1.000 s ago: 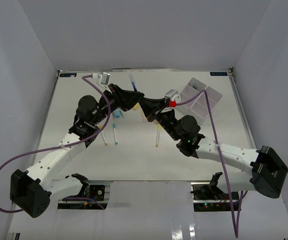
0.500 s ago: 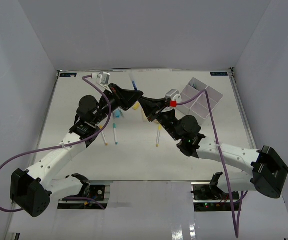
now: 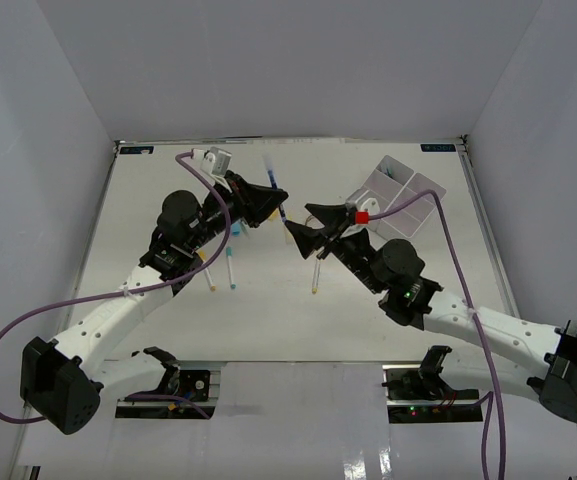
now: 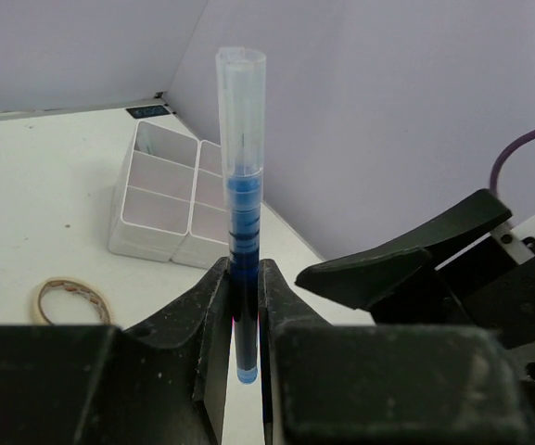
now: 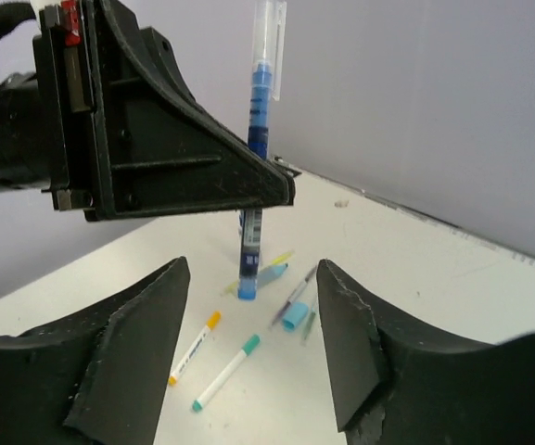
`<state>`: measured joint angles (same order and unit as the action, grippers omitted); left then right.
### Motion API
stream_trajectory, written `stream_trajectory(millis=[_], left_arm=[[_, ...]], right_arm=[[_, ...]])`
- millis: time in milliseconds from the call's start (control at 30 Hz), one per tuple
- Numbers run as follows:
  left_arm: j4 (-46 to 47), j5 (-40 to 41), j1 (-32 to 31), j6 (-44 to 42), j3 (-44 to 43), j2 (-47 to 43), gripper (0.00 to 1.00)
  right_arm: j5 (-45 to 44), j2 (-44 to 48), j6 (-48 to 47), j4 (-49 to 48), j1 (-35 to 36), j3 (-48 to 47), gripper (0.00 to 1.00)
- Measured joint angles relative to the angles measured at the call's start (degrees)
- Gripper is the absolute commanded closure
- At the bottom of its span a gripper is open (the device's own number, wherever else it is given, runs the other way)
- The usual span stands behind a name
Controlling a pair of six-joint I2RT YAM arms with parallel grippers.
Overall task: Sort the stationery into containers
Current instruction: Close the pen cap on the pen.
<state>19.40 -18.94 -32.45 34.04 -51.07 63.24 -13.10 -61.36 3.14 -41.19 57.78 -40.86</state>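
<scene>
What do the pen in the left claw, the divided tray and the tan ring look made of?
The pen looks like glossy plastic: clear cap, blue showing through the barrel. The tray: white plastic, smooth thin walls, slight sheen. The ring: probably tape on a cardboard core, matte tan, thin.

Blue pen (image 4: pixel 242 213) upright in left tool (image 4: pixel 241 306)

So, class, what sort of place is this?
Probably a robot test cell: blank grey walls box in a white table, two arms are bolted at its near edge, and pens lie scattered.
</scene>
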Motion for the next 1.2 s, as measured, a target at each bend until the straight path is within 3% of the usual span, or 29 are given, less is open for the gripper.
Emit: stream_trajectory(millis=[133, 233, 300, 433, 600, 933, 1200], left_arm=[[-2.4, -0.9, 0.0, -4.8, 0.0, -0.3, 1.00], [-4.0, -2.5, 0.0, -9.3, 0.0, -0.5, 1.00], [-4.9, -4.3, 0.0, -12.2, 0.0, -0.5, 1.00], [-6.6, -8.3, 0.0, -17.7, 0.0, -0.7, 1.00], [-7.8, -9.7, 0.0, -21.7, 0.7, -0.9, 1.00], [-9.6, -8.4, 0.0, -26.3, 4.7, -3.7, 1.00], [-10.2, -4.2, 0.0, -27.4, 5.5, -4.0, 1.00]], right_arm=[[-0.2, 5.3, 0.0, 8.2, 0.0, 0.7, 0.24], [-0.7, 8.9, 0.6, 13.8, 0.0, 0.7, 0.07], [-1.2, 10.9, 0.7, 16.9, 0.0, 0.7, 0.02], [-2.4, 12.6, 0.2, 24.5, 0.0, -1.8, 0.10], [-3.7, 8.8, 1.0, 33.2, 0.0, -12.7, 0.10], [-3.1, -1.0, 1.4, 43.4, 0.0, -31.1, 0.01], [-6.1, -8.8, 5.2, 50.0, 0.0, -39.8, 0.00]])
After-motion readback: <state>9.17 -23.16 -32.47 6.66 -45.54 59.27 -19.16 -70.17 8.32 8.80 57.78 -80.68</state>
